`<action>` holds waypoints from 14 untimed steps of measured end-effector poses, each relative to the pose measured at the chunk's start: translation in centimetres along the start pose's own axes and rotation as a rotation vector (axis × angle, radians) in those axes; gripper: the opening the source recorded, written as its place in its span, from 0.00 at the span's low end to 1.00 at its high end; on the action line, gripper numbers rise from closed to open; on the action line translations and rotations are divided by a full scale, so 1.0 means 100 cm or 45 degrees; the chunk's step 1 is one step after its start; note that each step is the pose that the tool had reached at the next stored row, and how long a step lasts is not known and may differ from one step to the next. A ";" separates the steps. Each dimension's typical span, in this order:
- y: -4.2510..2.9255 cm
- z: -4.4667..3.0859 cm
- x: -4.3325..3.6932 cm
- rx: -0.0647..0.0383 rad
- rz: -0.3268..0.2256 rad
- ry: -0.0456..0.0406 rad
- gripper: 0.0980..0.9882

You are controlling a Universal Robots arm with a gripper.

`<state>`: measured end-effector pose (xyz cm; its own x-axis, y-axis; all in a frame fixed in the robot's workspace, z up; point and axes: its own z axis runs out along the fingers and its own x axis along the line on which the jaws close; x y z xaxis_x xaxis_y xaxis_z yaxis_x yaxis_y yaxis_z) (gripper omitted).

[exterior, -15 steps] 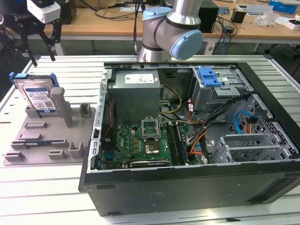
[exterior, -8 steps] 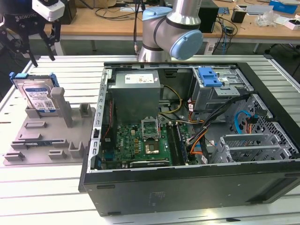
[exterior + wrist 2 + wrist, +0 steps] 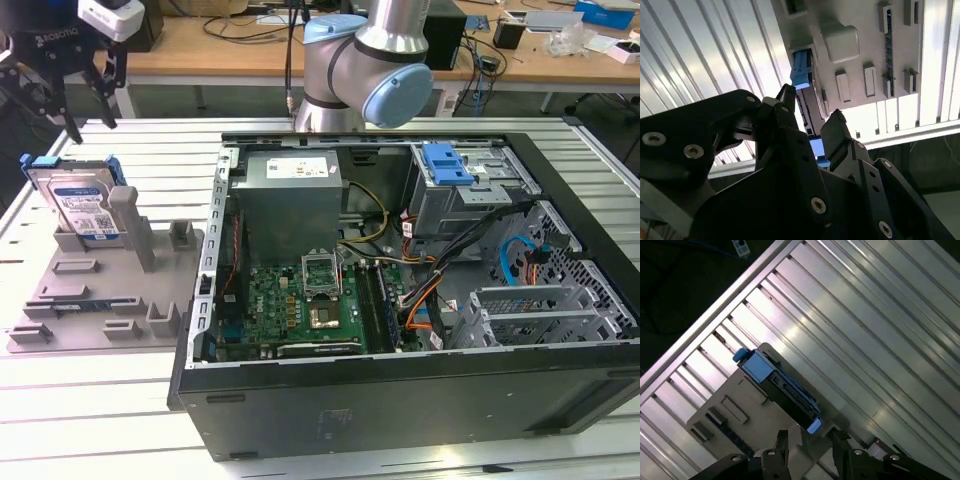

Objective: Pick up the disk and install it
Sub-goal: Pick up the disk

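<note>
The disk (image 3: 85, 205) stands on edge in a slot of the grey holder plate (image 3: 90, 300) at the exterior view's left; it is silver-grey with a white-and-blue label and a blue bracket. My gripper (image 3: 90, 122) hangs open just above it, with nothing between the fingers. In the first wrist view the disk (image 3: 780, 387) lies just beyond the open gripper (image 3: 810, 437). In the second wrist view the disk's blue bracket (image 3: 801, 70) shows past the gripper (image 3: 811, 107), in line with the gap between the fingers.
An open computer case (image 3: 300, 425) fills the middle and the exterior view's right, with a grey power-supply box (image 3: 290, 200), a motherboard (image 3: 300, 305) and a drive bay holding a blue caddy (image 3: 445, 165). The robot's base (image 3: 350, 70) stands behind the case. The slatted aluminium table (image 3: 100, 400) surrounds it.
</note>
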<state>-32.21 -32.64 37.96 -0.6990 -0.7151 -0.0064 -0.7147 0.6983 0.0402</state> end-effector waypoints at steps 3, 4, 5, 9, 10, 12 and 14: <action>0.0003 0.0004 -0.0004 -0.001 -0.110 0.004 0.43; 0.0004 0.0005 -0.0004 -0.001 -0.132 0.005 0.43; 0.0004 0.0006 -0.0005 -0.001 -0.157 0.006 0.43; 0.0007 0.0009 -0.0008 -0.002 -0.241 0.010 0.43; 0.0008 0.0010 -0.0009 -0.002 -0.260 0.011 0.43; 0.0009 0.0012 -0.0010 -0.002 -0.302 0.013 0.43; 0.0011 0.0014 -0.0012 -0.003 -0.370 0.016 0.43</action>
<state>-32.21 -32.46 37.82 -0.4644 -0.8856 -0.0055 -0.8850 0.4638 0.0407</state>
